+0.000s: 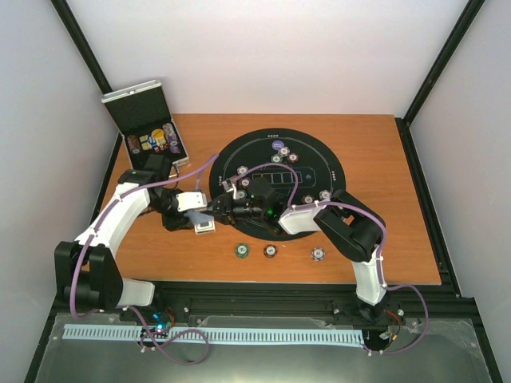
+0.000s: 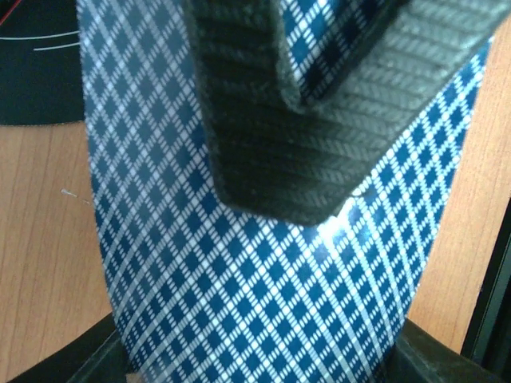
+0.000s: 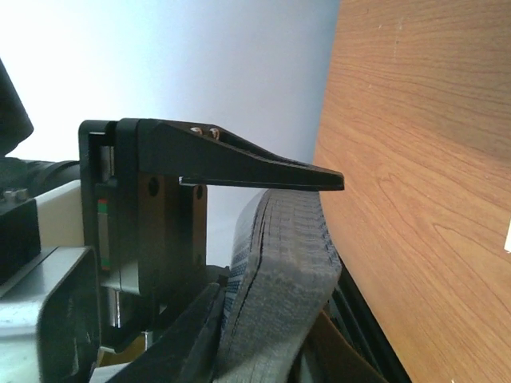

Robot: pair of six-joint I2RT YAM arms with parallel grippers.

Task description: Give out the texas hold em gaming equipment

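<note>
Your left jaws clamp the cards (image 2: 239, 279), likely light, slick and bendy, so pinch one's free edge; right jaws, cannot tell.

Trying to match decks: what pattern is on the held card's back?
Blue-and-white diamond lattice on the card, best seen in the left wrist view.

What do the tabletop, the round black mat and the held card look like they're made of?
Tabletop: probably wood-grain laminate, smooth; even orange-brown grain.
Round mat: matte black, maybe felt or rubber; printed white lines.
Card: glossy coated paper or plastic; a bright glare spot on its blue diamond back.
</note>
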